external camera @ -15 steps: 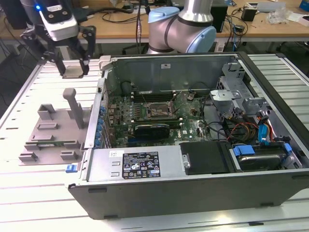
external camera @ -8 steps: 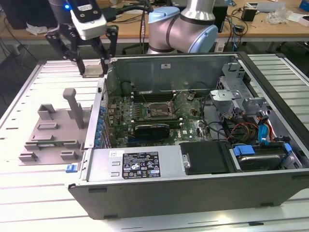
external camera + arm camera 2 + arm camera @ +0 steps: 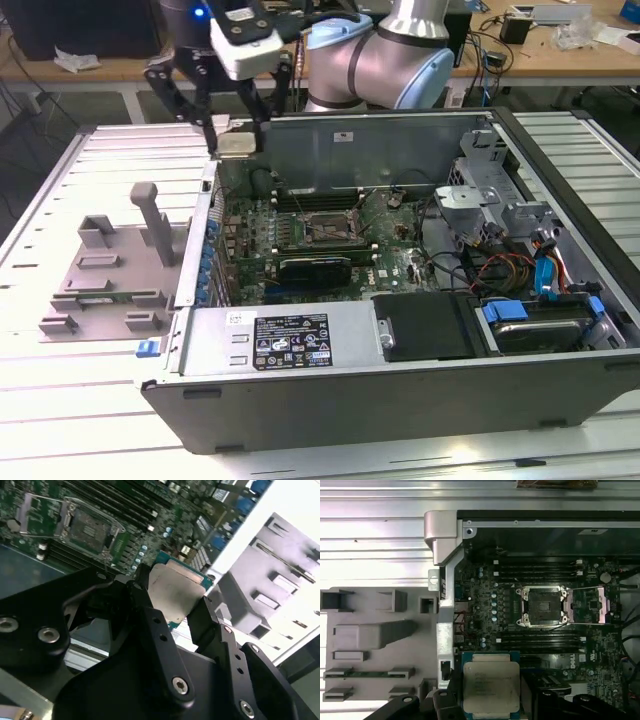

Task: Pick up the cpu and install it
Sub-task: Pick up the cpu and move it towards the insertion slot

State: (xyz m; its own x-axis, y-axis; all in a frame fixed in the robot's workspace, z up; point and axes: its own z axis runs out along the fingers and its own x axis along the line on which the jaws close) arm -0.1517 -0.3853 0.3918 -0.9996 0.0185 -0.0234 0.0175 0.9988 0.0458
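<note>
The cpu [image 3: 491,688] is hanging pinched flat in the pincer [image 3: 237,140], lid up, right above the corner of the case [image 3: 400,350]. Just one chip, and one open socket [image 3: 543,607], which is sitting lower down and further in, near the middle of the board. One grey fixture plate [image 3: 110,270] is lying outside on the counter [image 3: 60,400].
</note>
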